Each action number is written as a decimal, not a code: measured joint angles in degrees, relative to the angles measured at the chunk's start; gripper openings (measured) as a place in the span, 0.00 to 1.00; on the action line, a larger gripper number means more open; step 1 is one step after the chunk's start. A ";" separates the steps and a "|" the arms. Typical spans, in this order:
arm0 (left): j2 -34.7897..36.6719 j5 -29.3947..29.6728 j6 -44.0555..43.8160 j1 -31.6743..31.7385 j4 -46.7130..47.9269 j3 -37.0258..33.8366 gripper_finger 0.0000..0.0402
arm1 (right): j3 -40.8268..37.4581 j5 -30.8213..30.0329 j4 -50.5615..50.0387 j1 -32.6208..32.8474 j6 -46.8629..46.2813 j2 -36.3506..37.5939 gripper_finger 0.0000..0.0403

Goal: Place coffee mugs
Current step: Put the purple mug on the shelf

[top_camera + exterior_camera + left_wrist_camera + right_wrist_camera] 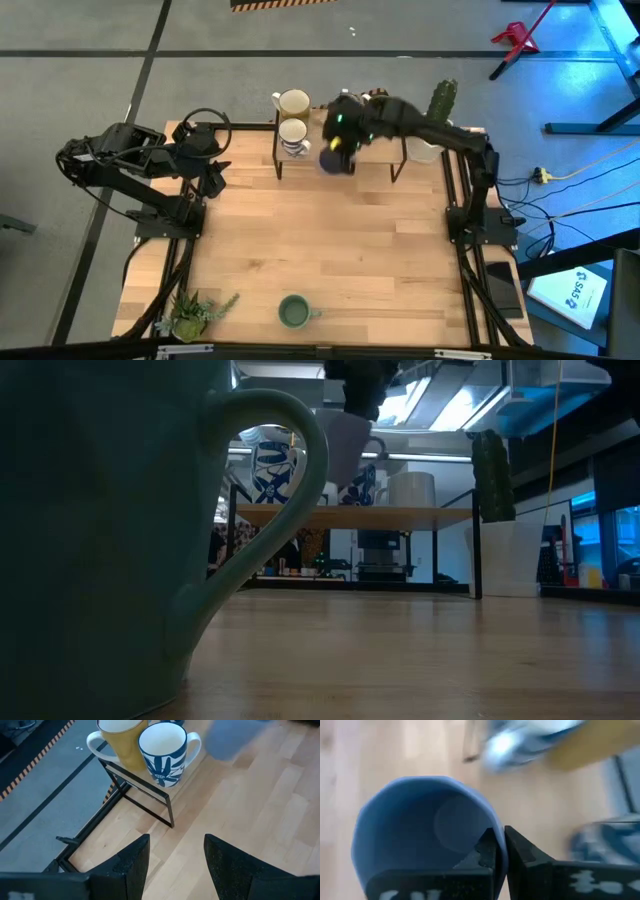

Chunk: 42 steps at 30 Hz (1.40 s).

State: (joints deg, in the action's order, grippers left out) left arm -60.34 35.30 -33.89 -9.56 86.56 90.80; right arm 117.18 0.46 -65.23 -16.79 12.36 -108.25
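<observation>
My right gripper [345, 140] is shut on a purple-blue mug [336, 160] at the near edge of a low wooden shelf [375, 150] at the table's far side. A yellow mug [293, 102] and a white mug with a blue leaf pattern [293, 136] stand on the shelf's left end. More mugs [410, 488] show on the shelf in the low view. A green mug [293, 312] stands on its base near the table's near edge. My left gripper [212, 180] is open and empty at the table's far left, left of the shelf. My right gripper holds the purple-blue mug by its rim [497, 855], one finger inside the mug and one outside on its wall. The fingers come from above. The mug [340, 445] hangs tilted below the gripper, clear of the table.
A cactus [443, 100] in a white pot stands at the shelf's right end. A small green plant [190, 315] lies at the near left corner. The table's middle [330, 240] is bare wood. The shelf's black legs [167, 812] stand ahead of my left gripper.
</observation>
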 joint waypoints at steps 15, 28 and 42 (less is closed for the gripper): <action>0.00 1.69 -0.02 0.07 0.00 0.00 0.45 | 3.13 0.95 -5.11 -8.31 4.59 -2.36 0.00; 0.09 1.74 -0.04 0.07 0.00 0.00 0.45 | 3.15 -1.87 -1.92 -8.79 5.63 -4.31 0.02; 0.60 2.96 0.00 0.07 0.07 0.02 0.45 | 3.32 0.60 -0.54 -9.60 5.64 -4.42 0.04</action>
State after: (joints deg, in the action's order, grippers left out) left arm -59.74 38.26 -33.89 -9.50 86.63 90.83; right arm 120.51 1.06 -65.78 -26.39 18.00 -112.66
